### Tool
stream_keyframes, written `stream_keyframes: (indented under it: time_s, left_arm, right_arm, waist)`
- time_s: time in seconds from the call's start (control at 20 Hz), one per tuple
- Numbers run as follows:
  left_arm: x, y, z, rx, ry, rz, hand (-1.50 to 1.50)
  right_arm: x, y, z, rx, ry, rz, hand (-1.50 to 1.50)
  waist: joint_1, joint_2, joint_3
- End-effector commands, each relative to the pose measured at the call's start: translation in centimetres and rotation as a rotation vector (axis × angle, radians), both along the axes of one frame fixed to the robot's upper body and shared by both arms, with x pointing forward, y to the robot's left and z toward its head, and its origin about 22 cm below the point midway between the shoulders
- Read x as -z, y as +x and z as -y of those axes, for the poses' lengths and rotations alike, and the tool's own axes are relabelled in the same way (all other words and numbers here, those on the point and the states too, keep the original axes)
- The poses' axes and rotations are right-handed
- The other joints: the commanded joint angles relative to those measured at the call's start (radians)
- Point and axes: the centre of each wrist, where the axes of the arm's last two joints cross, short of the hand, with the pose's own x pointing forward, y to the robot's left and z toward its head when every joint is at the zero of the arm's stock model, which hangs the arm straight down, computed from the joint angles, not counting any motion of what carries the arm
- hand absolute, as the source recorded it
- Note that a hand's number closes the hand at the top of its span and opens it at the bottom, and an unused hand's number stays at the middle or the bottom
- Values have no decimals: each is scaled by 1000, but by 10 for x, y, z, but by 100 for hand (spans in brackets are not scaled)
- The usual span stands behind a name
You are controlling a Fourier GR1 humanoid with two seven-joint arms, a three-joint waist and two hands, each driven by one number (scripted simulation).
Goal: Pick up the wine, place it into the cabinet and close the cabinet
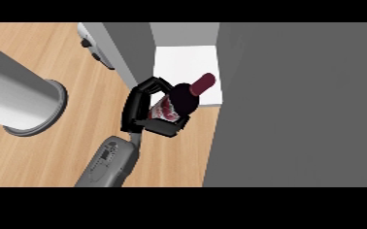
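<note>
A dark wine bottle (183, 97) with a dark red neck and a red-and-white label is held tilted, its neck pointing up and to the right. My left hand (147, 119) is shut on the bottle, fingers curled round its body and hiding its lower part. The bottle's neck reaches over the white inside of the cabinet (186, 60), which stands open between grey walls. A broad grey cabinet panel (287, 106) fills the right side of the head view. My right hand does not show.
A large grey cylinder (28, 102) stands on the wooden counter (64, 155) at the left. A pale grey thing with dark knobs (93, 46) lies at the back, left of the cabinet's grey side wall (132, 53).
</note>
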Motion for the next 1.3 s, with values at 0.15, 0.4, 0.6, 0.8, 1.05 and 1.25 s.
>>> stream_keyframes:
  time_s: [0.15, 0.4, 0.6, 0.8, 1.05, 1.25]
  left_arm:
    - [-10, 39, 14, 22, 8, -2, 150]
    - [-15, 56, 28, 13, -9, -10, 150]
    - [-11, 59, 37, -8, 4, -15, 150]
    - [-16, 70, 44, -19, -11, -60, 150]
    - [-19, 83, 43, -21, 83, -66, 150]
    - [-22, 95, 43, -81, 142, -129, 150]
  right_arm:
    - [-29, -34, 9, -70, 100, 25, -150]
    - [-25, -32, 1, -72, 100, 12, -150]
    - [-34, -37, 12, -107, 85, 8, -150]
    - [-21, -33, 5, -101, 113, 21, -150]
    - [-22, -36, 9, -83, 134, 8, -150]
    - [-22, -33, 10, -107, 121, 17, -150]
  waist:
    - [-10, 2, 1]
    - [-14, 5, -2]
    - [-25, 6, 0]
    - [-31, 7, 0]
    - [-18, 4, 0]
    - [-37, 11, 0]
